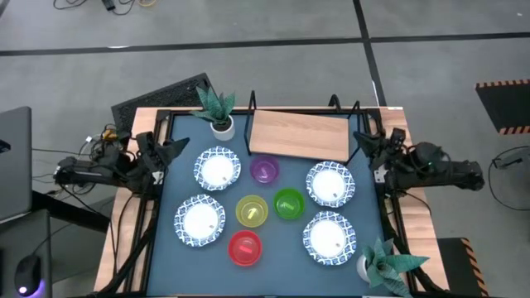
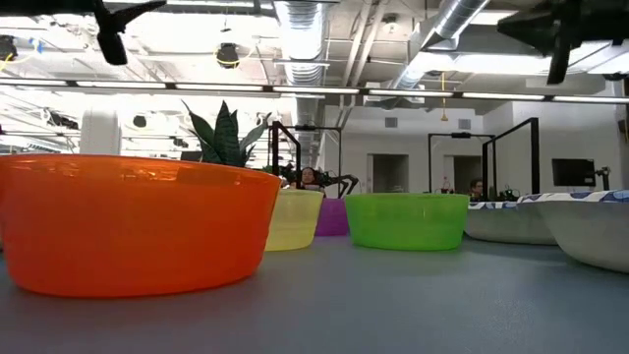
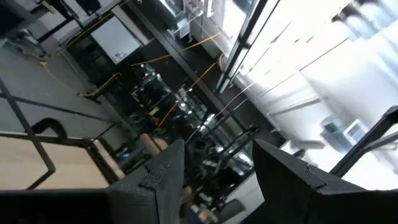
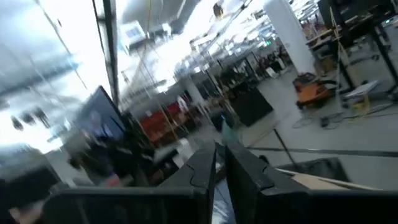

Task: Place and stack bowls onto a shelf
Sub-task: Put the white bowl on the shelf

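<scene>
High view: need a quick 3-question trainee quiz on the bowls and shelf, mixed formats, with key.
1. True or false: the shelf already has a bowl on it.
2. Which small bowl lies closest to the shelf? A) red bowl B) purple bowl C) yellow bowl D) green bowl
3. Fill in: the number of white bowls with blue rims on the table is ____.

Key:
1. False; the board is bare.
2. B
3. four, two on each side of the coloured bowls.
</scene>
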Available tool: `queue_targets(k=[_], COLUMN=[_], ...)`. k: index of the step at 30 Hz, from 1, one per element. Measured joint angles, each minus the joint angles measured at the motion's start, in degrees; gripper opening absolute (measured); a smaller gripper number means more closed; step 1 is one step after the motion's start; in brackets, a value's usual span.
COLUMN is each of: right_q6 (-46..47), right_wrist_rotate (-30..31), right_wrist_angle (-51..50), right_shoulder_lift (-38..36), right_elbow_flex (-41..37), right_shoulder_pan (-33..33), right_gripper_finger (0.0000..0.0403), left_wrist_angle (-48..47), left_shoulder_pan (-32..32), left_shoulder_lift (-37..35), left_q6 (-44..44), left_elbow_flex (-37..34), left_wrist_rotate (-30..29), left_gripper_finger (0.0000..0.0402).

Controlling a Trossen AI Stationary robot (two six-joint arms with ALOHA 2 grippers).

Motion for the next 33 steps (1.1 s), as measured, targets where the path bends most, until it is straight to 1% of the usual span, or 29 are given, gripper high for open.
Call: queue_targets(k=[4, 9, 11, 14, 18, 22, 24, 30, 33], right_q6=[-0.8, 2.0, 2.1, 0.5, -3.3, -4.0, -2.4, 7.2, 9.6], right_wrist_rotate=[-0.3, -4.5, -6.1, -8.3, -11.8, -13.7, -13.7, -13.7, -13.9], right_wrist_angle=[-13.5, -29.0, -32.0, -32.8, -32.5, -33.8, -36.6, -48.0, -50.1], right_shoulder_lift=[6.4, 17.9, 22.8, 30.1, 40.8, 50.1, 53.9, 63.6, 67.5], right_elbow_flex=[9.5, 20.1, 23.1, 26.3, 29.8, 33.4, 35.5, 40.6, 42.7], right_shoulder_pan=[0.0, 0.0, 0.0, 0.0, 0.4, 0.5, 0.5, 1.3, 2.2], right_gripper_finger=[0.0101, 0.0158, 0.0176, 0.0193, 0.0197, 0.0194, 0.0192, 0.0186, 0.0181], left_wrist_angle=[-4.0, -17.3, -23.2, -31.7, -39.0, -40.7, -40.7, -42.2, -42.7], left_shoulder_pan=[0.0, 0.0, 0.0, 0.0, 0.0, 0.0, 0.0, 0.0, 0.0], left_shoulder_lift=[6.3, 11.8, 13.2, 14.1, 14.3, 14.2, 14.2, 14.2, 14.2], left_q6=[1.8, -0.1, -0.3, -0.4, -0.5, -0.5, -0.5, -0.5, -0.5], left_elbow_flex=[4.6, 12.1, 15.3, 20.0, 24.6, 26.3, 26.4, 26.4, 26.4], left_wrist_rotate=[-0.3, 0.3, 0.3, 0.1, -0.3, 0.3, 1.2, 3.8, 3.8], left_gripper_finger=[0.0174, 0.0174, 0.0174, 0.0174, 0.0174, 0.0174, 0.0174, 0.0174, 0.0174])
